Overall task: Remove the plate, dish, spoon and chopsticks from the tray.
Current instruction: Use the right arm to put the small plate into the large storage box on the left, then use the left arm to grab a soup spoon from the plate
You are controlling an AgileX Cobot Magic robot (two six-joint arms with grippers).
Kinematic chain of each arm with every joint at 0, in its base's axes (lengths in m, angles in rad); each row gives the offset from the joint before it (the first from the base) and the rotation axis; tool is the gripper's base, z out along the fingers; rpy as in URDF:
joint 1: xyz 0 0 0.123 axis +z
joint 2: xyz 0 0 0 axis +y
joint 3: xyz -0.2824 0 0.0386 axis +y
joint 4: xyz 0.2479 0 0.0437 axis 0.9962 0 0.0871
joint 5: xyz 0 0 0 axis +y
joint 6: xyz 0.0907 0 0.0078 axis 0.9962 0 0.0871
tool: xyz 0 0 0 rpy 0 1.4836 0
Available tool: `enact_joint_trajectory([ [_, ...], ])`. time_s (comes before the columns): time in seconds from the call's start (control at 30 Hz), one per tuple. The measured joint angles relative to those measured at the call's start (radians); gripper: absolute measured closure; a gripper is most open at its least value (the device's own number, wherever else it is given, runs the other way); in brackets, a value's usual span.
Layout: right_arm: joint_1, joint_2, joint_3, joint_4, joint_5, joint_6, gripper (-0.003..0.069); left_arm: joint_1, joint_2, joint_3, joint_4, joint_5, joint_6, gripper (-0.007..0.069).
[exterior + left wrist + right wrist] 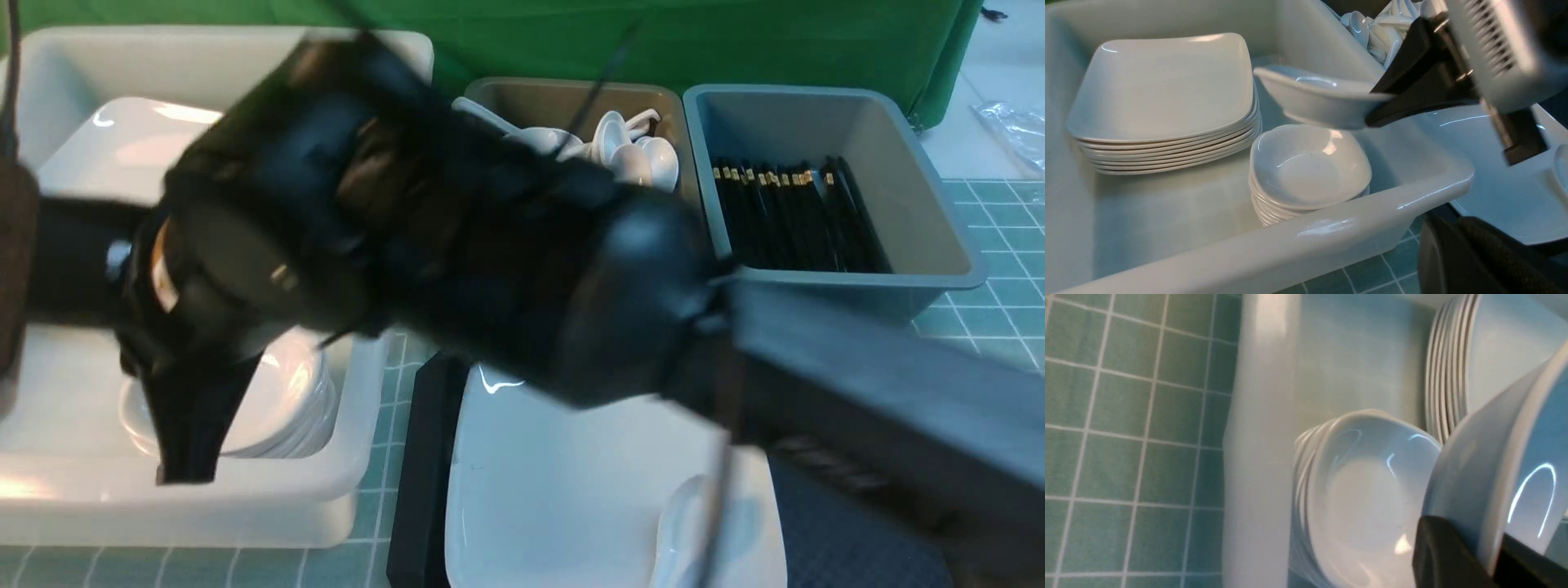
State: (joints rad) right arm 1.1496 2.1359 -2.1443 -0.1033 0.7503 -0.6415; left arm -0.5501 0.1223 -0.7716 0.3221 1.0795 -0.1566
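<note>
While it hangs over the white tub (1372, 220), item one — the dish (1314, 98) — is pinched at one edge by the right gripper (1378, 108), whose black fingers are clamped onto the rim.

Position: near level, directly above the stack of like dishes (1308, 171) and apart from it. A stack of square plates (1163, 94) stands beside it in the same tub.

Handling, as judged: stiff, glossy, light for its size, slick under the pads. A hold at one edge leaves the far side free to sag. A low, level release onto the stack would best spare it a chip or a skid.

Item two: the plate (571, 490), on the tray (416, 474). Broad, shallow, probably the heaviest piece — likely best taken at the raised rim, midway along a side.

Item three: the spoon (694, 531), lying on the plate toward its near right corner. Small, rounded, slippery; the handle looks the surest hold.

Item four: the chopsticks. Not made out on the tray; the arm hides much of it.

Left gripper: closed, out of clear view.
</note>
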Motion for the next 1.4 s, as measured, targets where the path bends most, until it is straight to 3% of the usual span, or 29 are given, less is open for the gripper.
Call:
enact_joint_trajectory([
  [0.27, -0.026, 0.147, -0.075, -0.025, -0.005, 0.042, 0.0579, 0.000, -0.006, 0.000, -0.020, 0.000, 0.055, 0.0608],
  [0.33, -0.030, 0.150, -0.075, -0.032, -0.004, 0.052, 0.0488, 0.000, -0.006, 0.000, -0.038, -0.003, 0.076, 0.0608],
  [0.37, -0.030, 0.150, -0.075, -0.033, -0.004, 0.054, 0.0477, 0.000, -0.006, 0.000, -0.040, -0.003, 0.077, 0.0608],
  [0.47, -0.030, 0.140, -0.086, -0.036, 0.027, 0.062, 0.0261, 0.000, -0.006, 0.000, -0.066, -0.026, 0.079, 0.0608],
  [0.5, -0.030, 0.134, -0.091, -0.037, 0.041, 0.069, 0.0219, 0.000, -0.006, 0.000, -0.070, -0.034, 0.079, 0.0608],
  [0.63, -0.026, 0.087, -0.126, -0.038, 0.217, 0.103, 0.0135, 0.000, -0.006, 0.000, -0.080, -0.057, 0.079, 0.0608],
  [0.8, -0.022, -0.035, -0.161, -0.038, 0.382, 0.194, 0.0206, 0.000, 0.035, 0.000, -0.098, -0.067, 0.079, 0.0608],
  [0.87, -0.025, -0.088, -0.162, -0.041, 0.382, 0.259, 0.0279, 0.000, 0.090, -0.001, -0.120, -0.072, 0.101, 0.0608],
  [0.9, -0.030, -0.142, -0.148, -0.053, 0.382, 0.316, 0.0360, 0.000, 0.152, -0.002, -0.157, -0.083, 0.127, 0.0608],
  [0.97, -0.045, -0.217, -0.085, -0.085, 0.382, 0.410, 0.0456, 0.000, 0.247, -0.011, -0.211, -0.087, 0.157, 0.0608],
  [1.07, -0.072, -0.337, 0.081, -0.124, 0.382, 0.500, 0.0531, 0.000, 0.377, -0.030, -0.288, -0.093, 0.190, 0.0608],
  [1.27, -0.188, -0.717, 0.626, -0.162, 0.380, 0.700, 0.0555, 0.000, 0.735, -0.102, -0.447, -0.178, 0.296, 0.0608],
  [1.4, -0.248, -0.915, 0.871, -0.169, 0.376, 0.761, 0.0552, -0.009, 0.951, -0.142, -0.551, -0.215, 0.373, 0.0608],
])
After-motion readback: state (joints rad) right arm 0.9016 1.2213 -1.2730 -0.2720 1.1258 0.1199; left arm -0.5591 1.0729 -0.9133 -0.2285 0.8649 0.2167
